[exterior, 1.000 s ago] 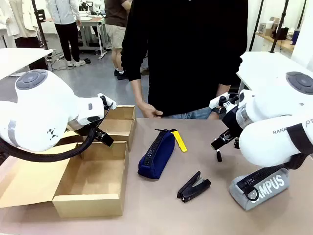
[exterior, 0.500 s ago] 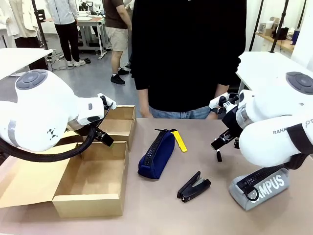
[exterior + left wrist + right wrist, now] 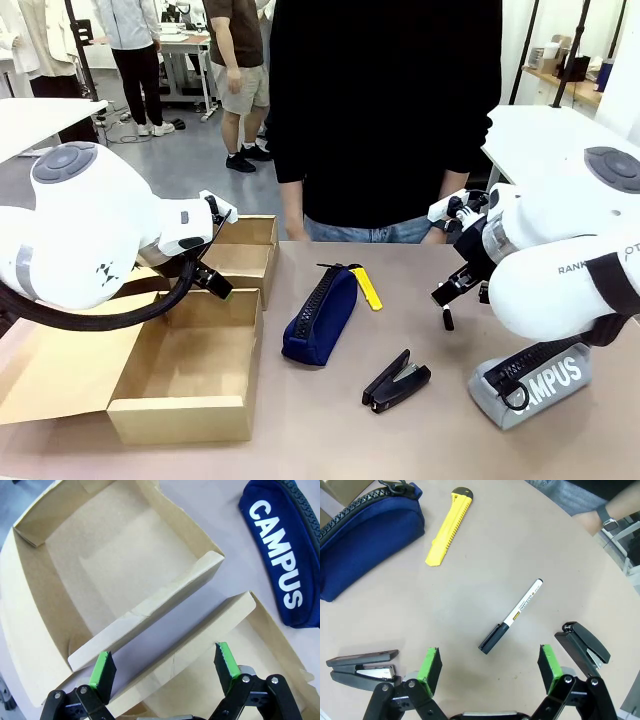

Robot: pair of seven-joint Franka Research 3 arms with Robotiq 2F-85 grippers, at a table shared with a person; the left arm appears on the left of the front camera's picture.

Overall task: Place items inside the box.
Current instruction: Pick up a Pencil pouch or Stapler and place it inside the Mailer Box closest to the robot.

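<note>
The open cardboard box (image 3: 185, 395) sits at the table's left, and my left gripper (image 3: 214, 281) hangs open over its far edge. In the left wrist view the open left gripper (image 3: 165, 664) straddles a box flap (image 3: 145, 630), with the navy pencil case (image 3: 280, 555) printed "CAMPUS" beside it. The navy case (image 3: 322, 315), yellow utility knife (image 3: 368, 288), a black stapler (image 3: 397, 380) and the grey "CAMPUS" case (image 3: 530, 385) lie on the table. My right gripper (image 3: 490, 665) hovers open above the black marker pen (image 3: 510, 617), a stapler (image 3: 362, 665) to one side and a second stapler (image 3: 584, 642) to the other.
A person in black stands at the far edge of the table (image 3: 330, 440); a wrist with a watch (image 3: 605, 517) shows beyond the marker. The box's big flap (image 3: 50, 360) lies flat to the left. Bare tabletop lies between the box and the stapler.
The person's hand that rested at the far table edge has been drawn back. Both arms and all the items stay where they were.
</note>
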